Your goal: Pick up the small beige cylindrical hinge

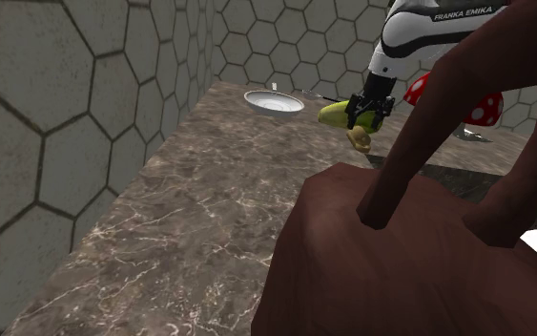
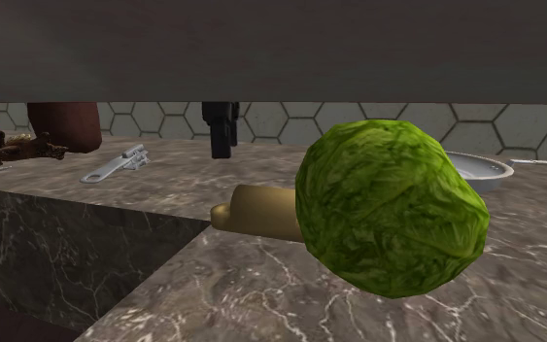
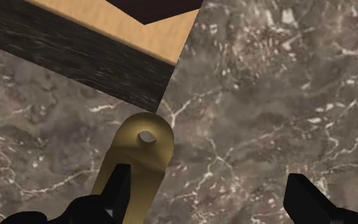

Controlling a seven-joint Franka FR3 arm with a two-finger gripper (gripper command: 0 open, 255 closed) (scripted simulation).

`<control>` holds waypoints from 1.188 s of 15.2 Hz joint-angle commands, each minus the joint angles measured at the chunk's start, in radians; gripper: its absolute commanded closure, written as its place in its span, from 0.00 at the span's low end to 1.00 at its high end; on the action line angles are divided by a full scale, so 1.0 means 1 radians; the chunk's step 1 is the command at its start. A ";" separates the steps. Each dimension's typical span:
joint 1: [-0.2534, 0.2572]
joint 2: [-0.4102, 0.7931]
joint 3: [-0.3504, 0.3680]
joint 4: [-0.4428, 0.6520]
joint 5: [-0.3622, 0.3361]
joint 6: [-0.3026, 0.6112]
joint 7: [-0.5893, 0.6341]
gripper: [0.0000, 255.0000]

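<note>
The beige hinge (image 3: 139, 156) is a flat rounded tab with a hole on a cylindrical body, lying on the brown marble counter (image 3: 266, 108). My black gripper (image 3: 209, 188) hovers over it, open, holding nothing. One finger (image 3: 117, 191) overlaps the hinge's body, and the other stands well off to the side over bare marble. In the shoulder view the gripper (image 1: 366, 119) hangs just above the hinge (image 1: 360, 140). In the second exterior view the hinge (image 2: 256, 209) lies partly hidden behind a green lettuce (image 2: 388, 204), with the gripper (image 2: 221, 141) above and behind it.
A recess with a dark wall (image 3: 88, 57) opens close to the hinge's tab end. A white plate (image 1: 274, 100) and a red spotted mushroom (image 1: 476, 105) sit farther back. A wrench (image 2: 116, 163) lies on the counter. A dark brown handled object (image 1: 409, 248) blocks the shoulder view's foreground.
</note>
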 commanded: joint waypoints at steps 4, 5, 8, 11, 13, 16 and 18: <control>-0.050 0.143 -0.046 0.112 0.009 0.027 0.074 0.00; -0.060 0.170 -0.056 0.135 0.012 0.030 0.087 0.00; -0.070 0.201 -0.067 0.149 0.016 0.047 0.101 0.00; -0.071 0.206 -0.067 0.114 0.016 0.086 0.101 0.00; -0.071 0.211 -0.067 0.093 0.017 0.113 0.101 0.00; -0.071 0.215 -0.068 0.076 0.017 0.133 0.101 0.00; -0.071 0.215 -0.068 0.076 0.017 0.133 0.100 1.00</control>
